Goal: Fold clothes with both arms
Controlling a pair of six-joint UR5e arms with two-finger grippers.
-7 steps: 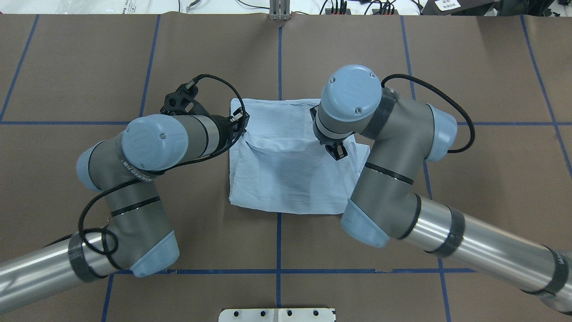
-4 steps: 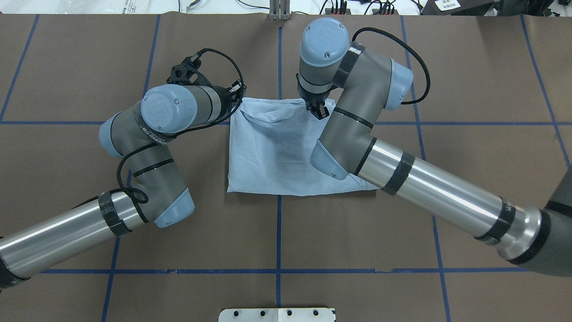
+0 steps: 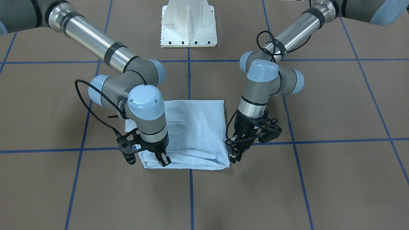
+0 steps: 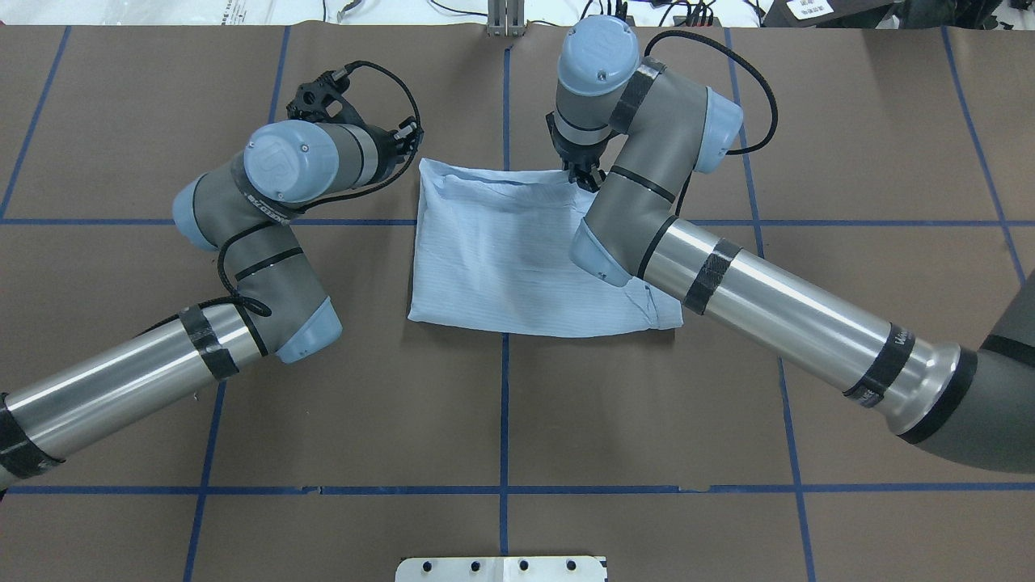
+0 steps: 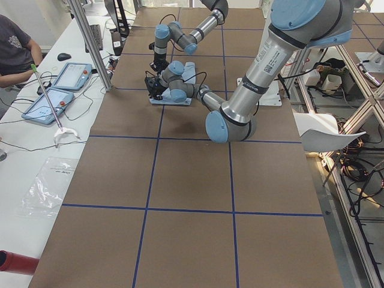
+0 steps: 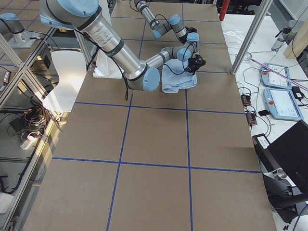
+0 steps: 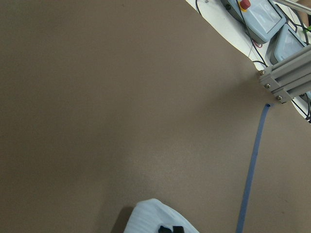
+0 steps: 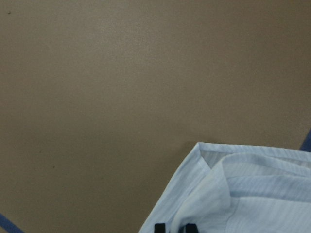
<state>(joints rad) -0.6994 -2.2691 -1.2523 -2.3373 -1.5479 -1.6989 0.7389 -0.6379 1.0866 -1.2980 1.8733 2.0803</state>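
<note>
Plenty of bare tabletop lay open across the lower half of the overhead frame. Upper middle was crowded: the shirt lay boxed between the left arm and right arm, which crossed its right edge.

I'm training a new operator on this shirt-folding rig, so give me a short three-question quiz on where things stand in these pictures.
1. True or false: the shirt lies spread out full length on the table, both sleeves extended.
2. The right gripper is at the shirt's: A, edge nearest the robot; B, edge farthest from the robot; C, middle.
3. Fill in: the left gripper is by the shirt's far ___ corner, by the robot's own sides.
Key: 1 false, it is folded into a compact rectangle; 2 B; 3 left.
</note>
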